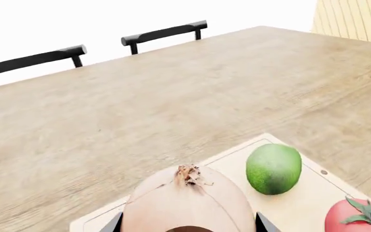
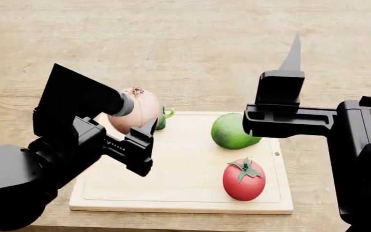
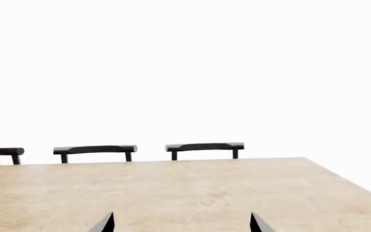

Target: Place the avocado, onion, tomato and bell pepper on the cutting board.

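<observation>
your left gripper (image 2: 137, 137) is clamped on the onion (image 2: 135, 109), its jaws pressed to the bulb's two sides, and it holds the bulb in the air above the far left corner of the cutting board (image 2: 179, 195); in the left wrist view the onion (image 1: 187, 203) fills the space between the fingers, root tuft pointing away from the camera. the board lies at the near edge of the wooden table (image 2: 192, 48), roughly in the middle of its width. just behind the onion, at the board's far edge, a sliver of the bell pepper (image 2: 163, 118) peeks out with its green stem; you cannot tell from here whether it rests on the board or just off it on the table. the avocado (image 2: 232, 131) sits on the board toward its far right corner, and the tomato (image 2: 243, 179) sits near its near right corner, well apart from the onion. your right gripper (image 2: 291, 63) is raised over the right side, fingers spread and empty, its camera looking out at chairs (image 3: 205, 148) along the far edge. so two items look done; the onion needs lowering and releasing on the open left half, and the pepper probably needs checking afterwards.
</observation>
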Controlling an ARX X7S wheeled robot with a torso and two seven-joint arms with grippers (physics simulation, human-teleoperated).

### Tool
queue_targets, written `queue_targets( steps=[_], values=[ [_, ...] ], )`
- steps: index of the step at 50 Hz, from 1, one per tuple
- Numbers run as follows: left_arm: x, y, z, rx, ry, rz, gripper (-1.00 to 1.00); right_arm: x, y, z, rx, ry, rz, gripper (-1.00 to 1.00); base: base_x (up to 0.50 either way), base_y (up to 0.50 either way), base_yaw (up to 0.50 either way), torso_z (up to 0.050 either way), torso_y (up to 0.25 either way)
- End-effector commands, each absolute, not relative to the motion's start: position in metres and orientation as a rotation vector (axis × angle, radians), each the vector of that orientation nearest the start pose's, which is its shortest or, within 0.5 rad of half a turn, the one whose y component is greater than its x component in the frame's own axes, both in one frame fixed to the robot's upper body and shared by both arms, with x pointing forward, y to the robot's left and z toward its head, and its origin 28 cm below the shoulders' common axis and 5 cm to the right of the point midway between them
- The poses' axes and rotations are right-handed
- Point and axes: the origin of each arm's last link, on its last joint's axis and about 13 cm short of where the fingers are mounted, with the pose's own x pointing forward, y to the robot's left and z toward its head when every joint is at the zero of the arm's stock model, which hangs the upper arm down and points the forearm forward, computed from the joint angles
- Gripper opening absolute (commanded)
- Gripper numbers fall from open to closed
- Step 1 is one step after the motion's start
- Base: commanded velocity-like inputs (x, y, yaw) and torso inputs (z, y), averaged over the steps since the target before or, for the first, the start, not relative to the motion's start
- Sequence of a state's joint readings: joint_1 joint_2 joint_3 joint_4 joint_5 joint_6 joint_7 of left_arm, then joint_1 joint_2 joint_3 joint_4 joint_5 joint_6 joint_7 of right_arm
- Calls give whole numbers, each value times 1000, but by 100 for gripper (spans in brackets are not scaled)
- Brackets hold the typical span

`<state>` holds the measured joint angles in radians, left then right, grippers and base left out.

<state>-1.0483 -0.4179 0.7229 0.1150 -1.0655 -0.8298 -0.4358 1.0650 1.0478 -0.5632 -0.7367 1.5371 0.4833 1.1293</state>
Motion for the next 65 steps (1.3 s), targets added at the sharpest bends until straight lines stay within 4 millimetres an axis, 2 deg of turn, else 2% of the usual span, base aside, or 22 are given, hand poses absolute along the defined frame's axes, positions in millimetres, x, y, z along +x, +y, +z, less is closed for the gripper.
queue_targets(
  steps=[1, 17, 32, 33, 47, 51, 55, 58, 62, 65],
  values=[
    [309, 155, 192, 88, 243, -503, -100, 188, -129, 291, 11, -241, -23, 100, 0, 0, 0, 0, 0],
    [297, 152, 175, 66, 300, -522, -100, 188, -129, 290, 13, -226, -19, 100, 0, 0, 0, 0, 1],
    [295, 152, 176, 41, 313, -523, -100, 188, -127, 291, 17, -221, -12, 100, 0, 0, 0, 0, 0],
    [295, 152, 176, 40, 313, -521, 100, 188, -127, 291, 16, -222, -12, 100, 0, 0, 0, 0, 0],
    [294, 154, 182, 25, 300, -518, 100, 188, -128, 289, 22, -217, -14, 100, 0, 0, 0, 0, 0],
    [285, 158, 208, 3, 213, -526, 100, 188, -128, 289, 23, -217, -15, 100, 0, 0, 0, 0, 0],
    [252, 164, 258, -25, 34, -558, 100, 187, -128, 290, 21, -220, -16, 100, 0, 0, 0, 3, 0],
    [227, 171, 285, -31, -71, -547, 100, 187, -127, 290, 21, -222, -13, 100, 0, 0, 0, 0, 0],
    [203, 181, 301, -25, -161, -511, 100, 187, -126, 290, 23, -224, -8, 100, 0, 0, 0, 0, 0],
    [189, 188, 301, -29, -188, -473, 100, 188, -126, 290, 24, -226, -5, 100, 0, 0, 0, 0, 0]
  ],
)
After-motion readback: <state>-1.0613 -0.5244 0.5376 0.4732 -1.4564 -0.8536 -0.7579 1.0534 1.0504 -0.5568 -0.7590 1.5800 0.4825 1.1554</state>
